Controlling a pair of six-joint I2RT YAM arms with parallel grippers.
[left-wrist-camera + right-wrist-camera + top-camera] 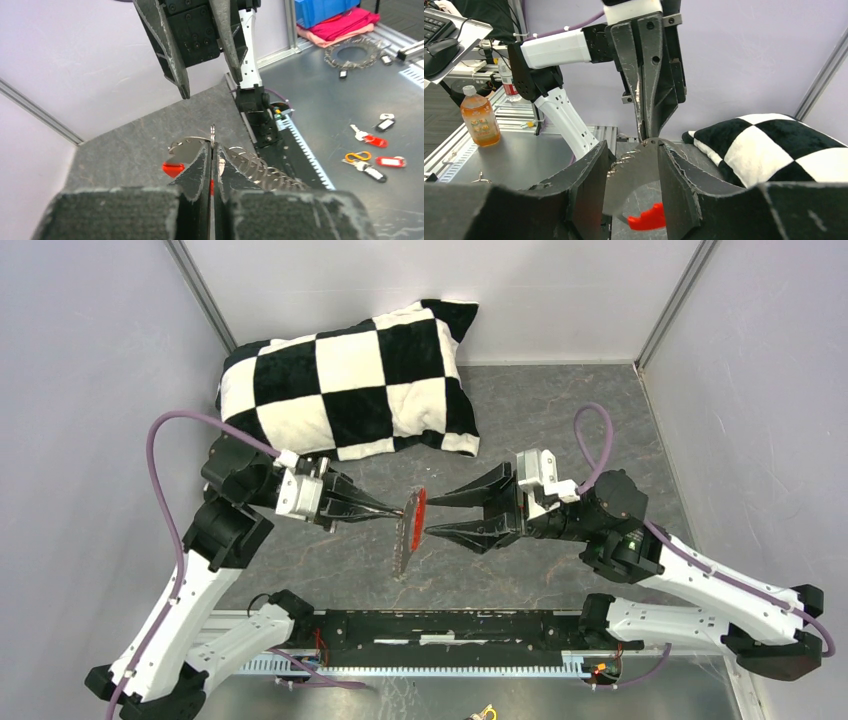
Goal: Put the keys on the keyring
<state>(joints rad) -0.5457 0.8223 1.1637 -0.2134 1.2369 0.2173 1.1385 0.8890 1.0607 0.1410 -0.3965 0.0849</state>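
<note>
Keyring point(411, 520) is clamped edge-on in my left jaws, presented so my right jaws, apart, can flank it.

My left gripper point(397, 512) and right gripper point(429, 517) are black. The keyring point(408, 532) is silvery with a red fob point(419, 505), the pillow point(350, 380) checked black and white, the table point(560, 420) grey.

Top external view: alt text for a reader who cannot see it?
The left claw pinches the keyring, red and silvery, over the grey table; the right claw, open, faces it from the right. A checkered pillow lies behind.
</note>
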